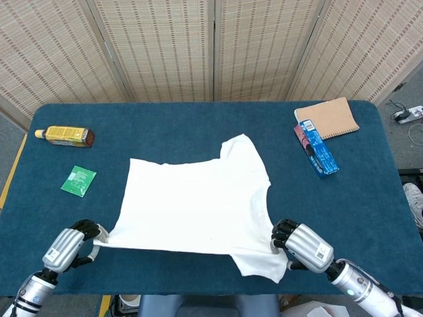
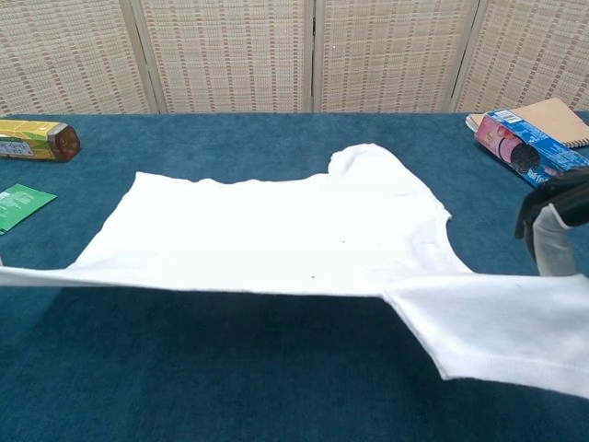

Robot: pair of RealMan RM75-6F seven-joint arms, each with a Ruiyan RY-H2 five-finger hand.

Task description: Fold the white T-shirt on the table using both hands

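Head view shows me with both hands at the near edge of the counter [image 1: 370,198], each pinching a piece of the white T-shirt [image 1: 198,198]; my left hand [image 1: 66,246] holds the near left corner of the hem, fingers curled round the cloth; my right hand [image 1: 302,242] grips the fabric beside the near sleeve, at the near right. The shirt lies spread across the middle of the counter, its near edge lifted and stretched between my hands, its far edge and far sleeve flat on the blue surface; in the chest view that near edge hangs clear of the counter as a taut line.

I judge the step to be pulling the shirt by this near edge towards me; to do it well I should keep both hands level and equally far apart, so the cloth stays taut without wrinkling; I should move them together, and lay the edge down squarely, well clear of the bottle [image 1: 65,136], the green packet [image 1: 78,181] and the notebook [image 1: 328,117].
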